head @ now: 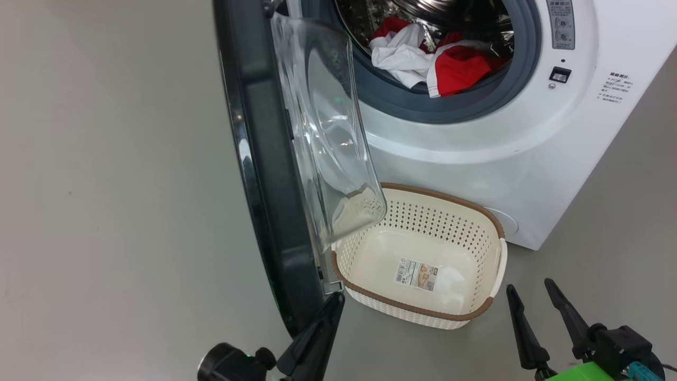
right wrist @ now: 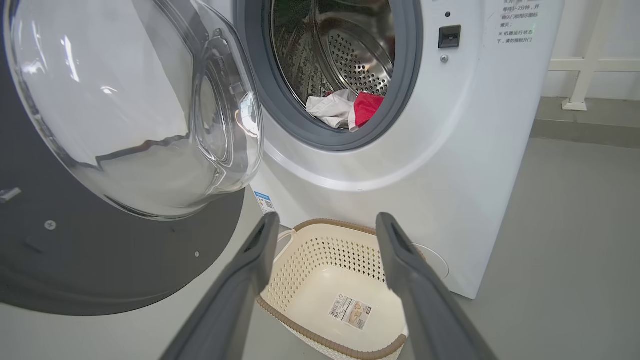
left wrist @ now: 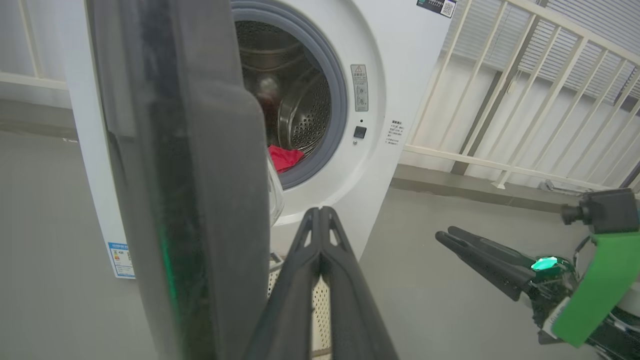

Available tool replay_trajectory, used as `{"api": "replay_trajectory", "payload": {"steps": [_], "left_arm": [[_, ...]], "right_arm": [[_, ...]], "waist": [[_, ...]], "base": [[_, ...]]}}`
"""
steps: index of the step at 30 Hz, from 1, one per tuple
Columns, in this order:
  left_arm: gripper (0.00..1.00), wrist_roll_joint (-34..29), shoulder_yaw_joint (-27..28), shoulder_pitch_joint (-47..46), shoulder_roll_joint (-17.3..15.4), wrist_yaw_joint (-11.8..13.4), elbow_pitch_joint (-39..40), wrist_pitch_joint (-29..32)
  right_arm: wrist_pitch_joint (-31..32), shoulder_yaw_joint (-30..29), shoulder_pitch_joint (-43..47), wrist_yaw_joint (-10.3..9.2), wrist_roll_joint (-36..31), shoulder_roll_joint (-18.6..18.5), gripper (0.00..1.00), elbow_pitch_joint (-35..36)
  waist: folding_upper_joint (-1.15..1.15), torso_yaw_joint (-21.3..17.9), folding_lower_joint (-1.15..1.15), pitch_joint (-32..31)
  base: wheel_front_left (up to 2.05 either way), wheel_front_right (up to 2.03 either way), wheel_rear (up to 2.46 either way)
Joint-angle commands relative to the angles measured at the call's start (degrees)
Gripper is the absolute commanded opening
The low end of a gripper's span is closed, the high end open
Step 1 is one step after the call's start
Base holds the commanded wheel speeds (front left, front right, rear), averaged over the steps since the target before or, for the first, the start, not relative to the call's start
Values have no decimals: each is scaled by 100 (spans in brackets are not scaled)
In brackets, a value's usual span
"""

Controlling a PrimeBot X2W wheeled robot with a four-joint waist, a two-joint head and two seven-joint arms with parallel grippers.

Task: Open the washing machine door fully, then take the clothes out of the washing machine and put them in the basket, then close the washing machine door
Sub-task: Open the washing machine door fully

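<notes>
The washing machine (head: 476, 153) (left wrist: 395, 75) (right wrist: 450, 165) stands with its door (head: 264, 174) (left wrist: 185, 175) (right wrist: 115, 120) swung out edge-on toward me. Red and white clothes (head: 428, 58) (left wrist: 284, 157) (right wrist: 345, 107) lie in the drum at the gasket's lower lip. The cream basket (head: 449, 222) (right wrist: 310, 255) sits on the floor below the opening with nothing in it but its sticker. My left gripper (head: 336, 301) (left wrist: 320, 212) is shut, its tips right at the door's lower inner edge, nothing held. My right gripper (head: 531, 288) (right wrist: 325, 225) (left wrist: 442, 235) is open, right of the basket.
Grey floor (head: 106, 211) spreads to the left of the door and to the right of the machine. A white railing (left wrist: 525, 100) runs along the wall behind the machine on the right.
</notes>
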State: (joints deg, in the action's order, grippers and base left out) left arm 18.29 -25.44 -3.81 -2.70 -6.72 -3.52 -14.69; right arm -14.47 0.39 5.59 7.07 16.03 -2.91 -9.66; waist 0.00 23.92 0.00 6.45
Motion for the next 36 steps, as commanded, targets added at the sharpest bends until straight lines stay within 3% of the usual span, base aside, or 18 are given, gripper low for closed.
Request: {"api": "replay_trajectory", "payload": {"steps": [1,18,28,36], "left_arm": [[0,55,216,-181,-18,-43,61,-31],[0,295,976,-138,-18,240,-206,-31],[0,272,1959,22,-18,482,-192,-31],[0,300,2813,-216,-18,511,-367,-31]], "right_arm": [[-52,129,-201,42,-87,-25,100,151],[-52,181,-189,42,-59,-20,100,165],[-52,238,-210,42,-66,-31,100,168],[-52,263,-307,42,-76,-60,100,174]], "waist": [[0,7,0,5],[0,122,0,-6],[0,167,0,36],[0,142,0,189]], "base": [[0,0,0],[0,0,0],[0,0,0],[0,0,0]]}}
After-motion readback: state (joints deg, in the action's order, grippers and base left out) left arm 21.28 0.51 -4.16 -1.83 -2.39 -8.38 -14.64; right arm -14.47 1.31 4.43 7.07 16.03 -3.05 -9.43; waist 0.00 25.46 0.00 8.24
